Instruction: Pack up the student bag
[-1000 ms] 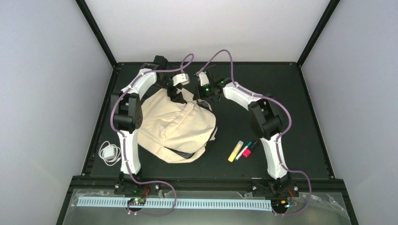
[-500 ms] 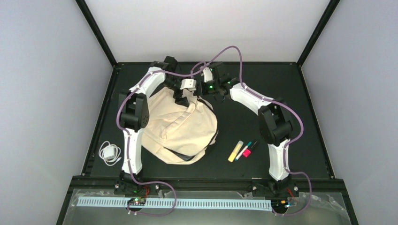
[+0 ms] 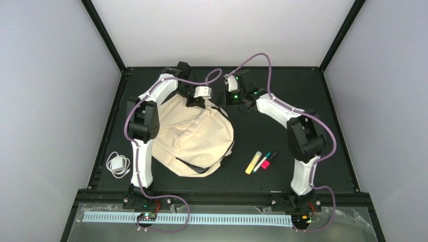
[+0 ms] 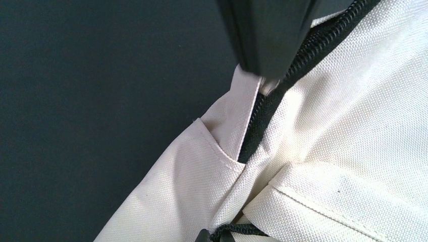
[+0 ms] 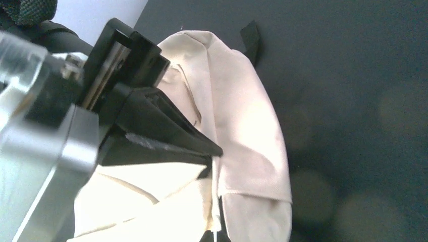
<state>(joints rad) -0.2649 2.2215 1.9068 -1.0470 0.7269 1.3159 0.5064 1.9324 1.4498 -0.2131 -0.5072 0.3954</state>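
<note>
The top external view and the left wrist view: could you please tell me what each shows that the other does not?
Only the top external view shows the white left arm, the white right arm, the yellow highlighter, two slim pens beside it and the white charger with coiled cable. Only the left wrist view shows the dark zipper line up close, with the left gripper shut at it. Both show the cream-beige fabric backpack on the black table.
</note>
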